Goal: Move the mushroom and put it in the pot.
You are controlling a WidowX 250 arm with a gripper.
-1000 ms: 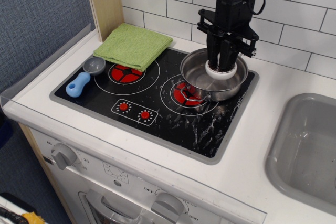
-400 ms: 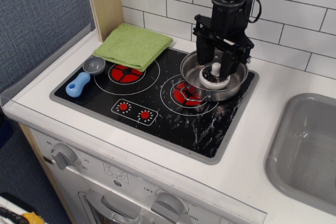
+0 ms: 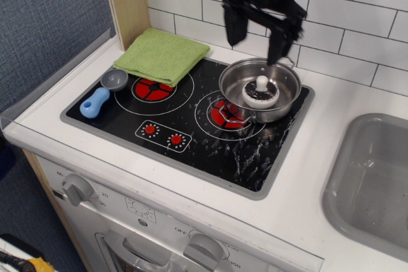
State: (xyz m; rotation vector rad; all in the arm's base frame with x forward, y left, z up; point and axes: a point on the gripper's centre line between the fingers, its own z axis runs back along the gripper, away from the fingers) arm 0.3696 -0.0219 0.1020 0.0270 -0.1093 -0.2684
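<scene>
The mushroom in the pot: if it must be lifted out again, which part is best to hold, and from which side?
Grip the short white stem of the mushroom, coming straight down from above. It lies cap-down with the stem pointing up, and the wall of the pot blocks any sideways approach. The hand hangs open above it.

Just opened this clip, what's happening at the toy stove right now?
A single robot arm is working at a toy stove. Its tool hangs open above the pot, holding nothing. The mushroom lies inside the pot, stem up, so the placing looks done. The pot sits on the right burner of the cooktop. A blue-handled scoop and a green cloth lie on the left side, untouched by the arm.
</scene>
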